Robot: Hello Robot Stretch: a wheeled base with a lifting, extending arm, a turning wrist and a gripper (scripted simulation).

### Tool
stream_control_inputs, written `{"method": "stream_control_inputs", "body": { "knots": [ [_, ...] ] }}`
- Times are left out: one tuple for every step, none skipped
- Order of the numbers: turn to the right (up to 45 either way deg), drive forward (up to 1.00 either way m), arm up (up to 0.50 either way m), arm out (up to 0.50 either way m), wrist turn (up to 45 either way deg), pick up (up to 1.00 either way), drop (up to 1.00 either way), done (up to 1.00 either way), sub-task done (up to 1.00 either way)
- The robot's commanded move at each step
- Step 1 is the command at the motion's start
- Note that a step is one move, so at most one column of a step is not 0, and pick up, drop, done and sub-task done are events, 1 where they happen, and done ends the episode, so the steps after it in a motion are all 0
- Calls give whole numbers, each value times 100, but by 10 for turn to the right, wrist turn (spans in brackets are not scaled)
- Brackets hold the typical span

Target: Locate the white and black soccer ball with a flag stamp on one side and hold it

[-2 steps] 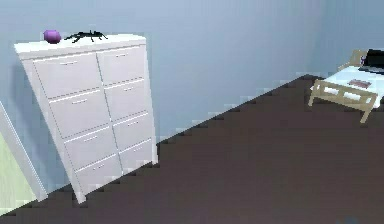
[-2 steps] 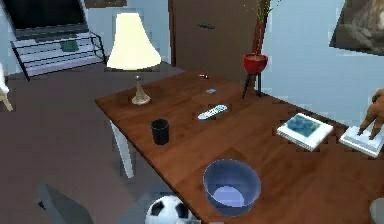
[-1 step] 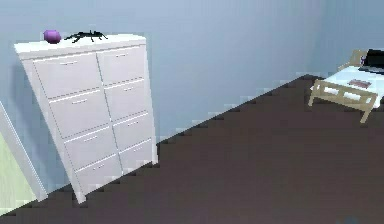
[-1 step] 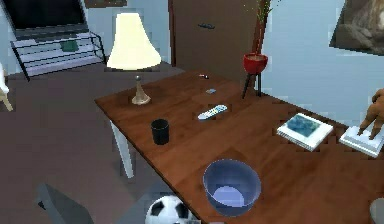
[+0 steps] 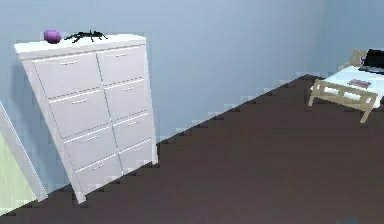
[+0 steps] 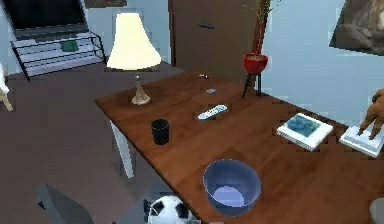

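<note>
A white and black soccer ball [image 6: 168, 210] lies at the bottom edge of the arm side view, just below the near edge of a brown wooden table [image 6: 260, 120]. It sits left of a blue bowl [image 6: 231, 186] that stands on the table. A grey chair-like shape [image 6: 62, 205] is to the ball's left. I cannot tell what the ball rests on.
The table holds a lamp [image 6: 134, 55], a dark cup [image 6: 160, 131], a remote [image 6: 211, 112], books [image 6: 304, 129] and a red-potted plant [image 6: 256, 62]. A TV stand [image 6: 58, 48] is at the back left. The forward view has a white dresser [image 5: 92, 110], a low bed [image 5: 350, 92] and open dark floor.
</note>
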Motion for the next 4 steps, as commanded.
{"method": "stream_control_inputs", "body": {
  "knots": [
    [0,0,0,0,270,0,0,0,0],
    [0,0,-30,0,0,0,0,0,0],
    [0,0,0,0,0,100,0,0,0],
    [0,0,10,0,0,0,0,0,0]
  ]
}}
